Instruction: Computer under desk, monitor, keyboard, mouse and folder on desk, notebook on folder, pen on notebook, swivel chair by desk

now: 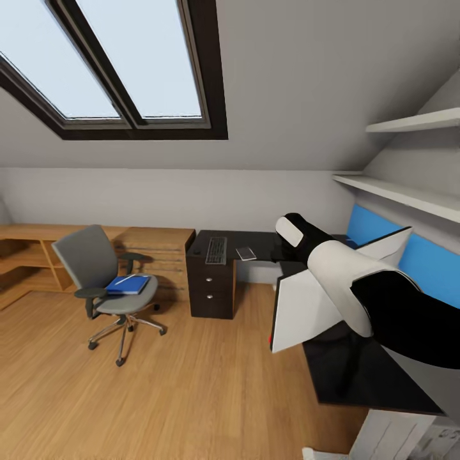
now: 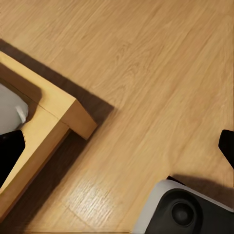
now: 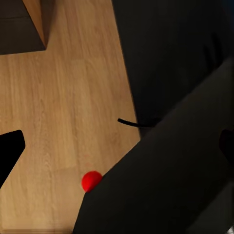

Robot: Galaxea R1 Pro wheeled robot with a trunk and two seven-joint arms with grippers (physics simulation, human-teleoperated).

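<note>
Folder (image 1: 128,285) w/ pen (image 1: 125,279) on swivel chair (image 1: 102,271) seat.

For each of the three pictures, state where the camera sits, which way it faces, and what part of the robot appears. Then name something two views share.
Head view: on the robot's head, looking forward and down at the swivel chair, desk and monitor; the right arm shows.
Left wrist view: near the left gripper, looking down at the wooden floor; the robot's base shows.
Right wrist view: near the right gripper, looking down past dark surfaces to floor.
Shared: the wooden floor shows in every view.
</note>
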